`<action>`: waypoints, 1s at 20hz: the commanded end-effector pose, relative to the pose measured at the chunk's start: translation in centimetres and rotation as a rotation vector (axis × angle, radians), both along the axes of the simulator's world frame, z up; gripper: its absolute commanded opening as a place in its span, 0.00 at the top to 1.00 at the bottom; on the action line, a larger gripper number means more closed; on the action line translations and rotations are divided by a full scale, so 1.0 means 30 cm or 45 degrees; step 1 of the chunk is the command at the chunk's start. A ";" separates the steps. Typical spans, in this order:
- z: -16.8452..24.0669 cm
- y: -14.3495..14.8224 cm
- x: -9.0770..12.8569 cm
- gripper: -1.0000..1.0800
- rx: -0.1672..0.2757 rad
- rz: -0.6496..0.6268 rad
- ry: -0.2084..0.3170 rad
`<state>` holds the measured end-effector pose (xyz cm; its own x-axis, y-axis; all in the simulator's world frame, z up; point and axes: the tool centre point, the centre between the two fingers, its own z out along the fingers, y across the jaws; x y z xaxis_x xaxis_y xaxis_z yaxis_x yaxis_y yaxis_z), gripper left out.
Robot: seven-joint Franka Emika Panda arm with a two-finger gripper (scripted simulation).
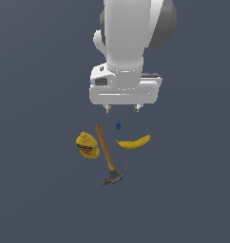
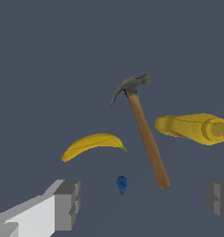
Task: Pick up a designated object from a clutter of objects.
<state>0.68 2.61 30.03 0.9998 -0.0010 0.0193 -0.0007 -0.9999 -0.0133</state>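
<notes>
The designated object is a tiny dark-blue item (image 1: 118, 125) (image 2: 121, 184) with a rounded end, lying on the dark floor. My gripper (image 1: 122, 108) (image 2: 144, 203) hovers above it, open, with nothing between its fingers (image 2: 67, 203). In the wrist view the blue item sits between the two fingers, nearer one of them. The rest of the clutter lies just beyond it: a yellow banana (image 1: 134, 142) (image 2: 93, 144), a wooden-handled claw hammer (image 1: 108, 156) (image 2: 142, 127) and a yellow mustard bottle (image 1: 87, 145) (image 2: 195, 128) standing upright.
The hammer's handle end (image 2: 163, 181) lies close to the blue item, between it and the mustard bottle. The banana lies on the blue item's other side. The floor (image 1: 36, 190) is plain dark grey all around.
</notes>
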 end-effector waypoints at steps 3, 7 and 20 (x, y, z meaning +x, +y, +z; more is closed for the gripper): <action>-0.086 -0.002 -0.026 0.04 -0.002 -0.050 0.004; -0.189 -0.004 -0.066 0.04 -0.004 -0.112 0.007; -0.547 -0.015 -0.300 0.04 -0.010 -0.353 0.021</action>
<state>-7.39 2.21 14.66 0.9671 -0.2543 0.0042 -0.2543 -0.9671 -0.0035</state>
